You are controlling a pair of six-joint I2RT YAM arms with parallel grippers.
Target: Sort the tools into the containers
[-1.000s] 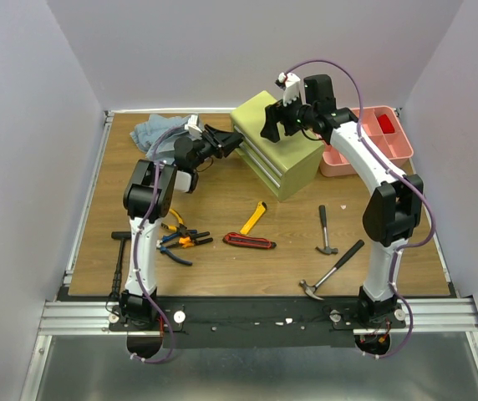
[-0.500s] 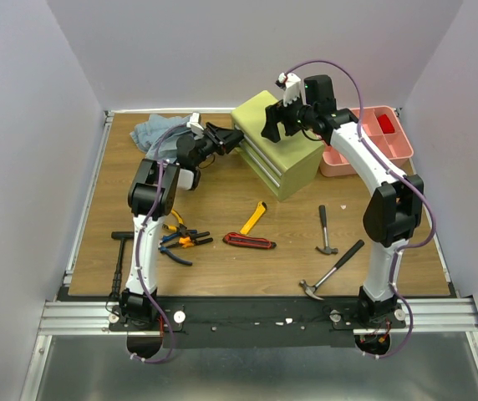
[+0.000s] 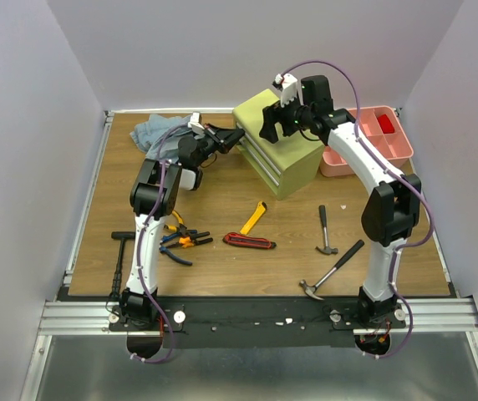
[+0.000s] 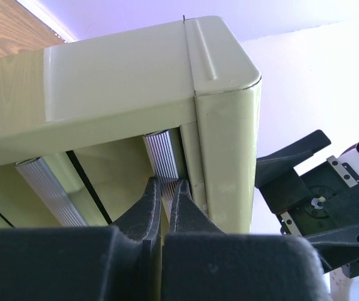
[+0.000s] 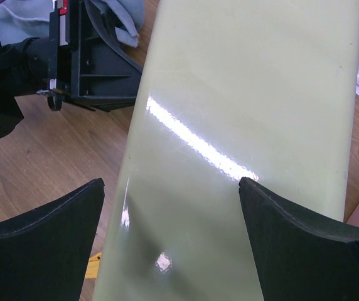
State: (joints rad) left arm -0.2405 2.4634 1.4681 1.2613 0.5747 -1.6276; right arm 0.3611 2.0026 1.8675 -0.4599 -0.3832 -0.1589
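L gripper (image 4: 165, 188) pinched narrow on silver drawer handle (image 4: 162, 153) of chest (image 4: 123, 75); R gripper (image 5: 171, 188) spread wide above chest top, holding nothing.

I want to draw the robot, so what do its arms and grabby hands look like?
The left arm and right arm have white links and chunky black joints, with a purple cable looping along each. The left gripper and right gripper have black, wedge-shaped fingers. A white part with a red mark sits on the right wrist.

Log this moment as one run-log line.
phase: drawer grasp | left gripper: shut on drawer handle | right gripper: open over chest | tools: on table
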